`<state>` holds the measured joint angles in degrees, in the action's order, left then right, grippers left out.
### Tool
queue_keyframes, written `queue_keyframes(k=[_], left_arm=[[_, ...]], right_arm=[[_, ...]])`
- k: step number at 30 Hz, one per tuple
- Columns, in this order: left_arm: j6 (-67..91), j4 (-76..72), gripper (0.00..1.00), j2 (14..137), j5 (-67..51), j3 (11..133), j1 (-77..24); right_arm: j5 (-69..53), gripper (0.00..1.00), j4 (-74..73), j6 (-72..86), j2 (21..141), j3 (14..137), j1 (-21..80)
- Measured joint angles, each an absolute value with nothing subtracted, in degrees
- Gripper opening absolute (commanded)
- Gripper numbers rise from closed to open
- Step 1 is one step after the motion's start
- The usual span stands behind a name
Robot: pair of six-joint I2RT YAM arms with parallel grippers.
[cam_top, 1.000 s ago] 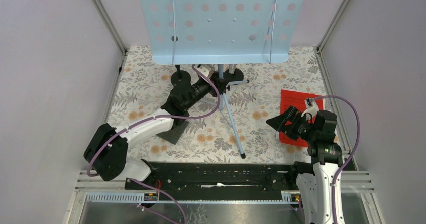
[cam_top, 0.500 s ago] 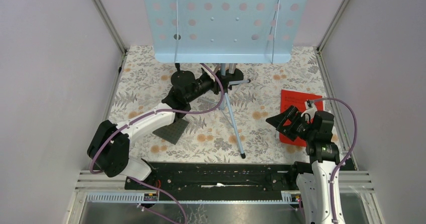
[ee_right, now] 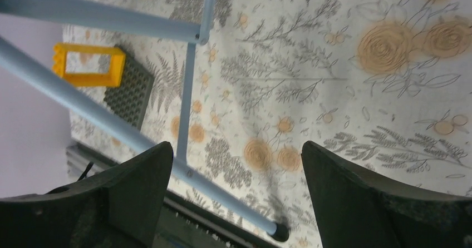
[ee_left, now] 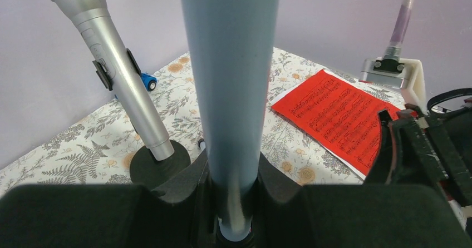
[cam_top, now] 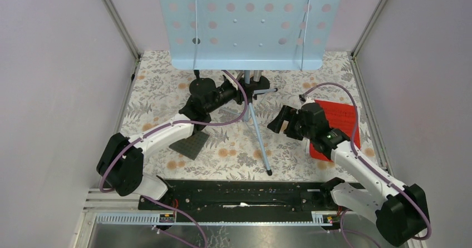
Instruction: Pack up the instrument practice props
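Task looks early: nothing is packed, and no box or bag shows in any view. The sheet-music holder [cam_top: 245, 23] stands upright at top centre of the overhead view, tripod legs [ee_right: 189, 81] spread on the floral cloth [cam_top: 234, 148]. Left gripper [ee_left: 231, 195] is clamped narrow round the holder's pole [ee_left: 231, 81], low down nr the leg hub. Right gripper [ee_right: 236, 198] hangs w/ jaws wide, holding nothing, just right of the legs. Left to do: stow the holder, the red music sheet [cam_top: 340, 117] lying flat at centre right (a pale edge under it is prob. the white sheet), and the silver microphone [ee_left: 119, 75] tilted in its mic mount [ee_left: 158, 164] at left of the left wrist view. Materials: holder desk is a thin pale-blue panel w/ round holes; pole a smooth matte tube; mic a brushed tapering cylinder; mount base a flat black disc; sheet thin paper w/ printed staves. Not props: blue toy car [ee_left: 147, 81], yellow brick [ee_right: 89, 64] on its studded plate [ee_right: 131, 92].
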<state>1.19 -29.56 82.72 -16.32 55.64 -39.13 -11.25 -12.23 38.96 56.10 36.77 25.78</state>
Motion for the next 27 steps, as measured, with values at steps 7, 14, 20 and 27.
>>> queue_keyframes(k=[7,14,20,27], left_arm=[[1.32,-29.52,0.04,82.72,-16.40,55.64,-39.09],[1.32,-29.52,0.18,80.95,-13.52,53.95,-40.18],[1.58,-28.62,0.40,80.31,-11.66,53.71,-40.53],[4.95,-26.52,0.53,80.34,-10.81,53.47,-40.66]], right_arm=[[3.42,0.91,-6.79,41.80,58.17,32.67,34.48],[8.01,0.90,-4.01,42.15,63.79,28.29,41.56],[15.27,0.90,-1.91,42.28,65.91,28.34,50.30],[22.26,0.90,-0.56,45.12,70.19,29.80,60.93]])
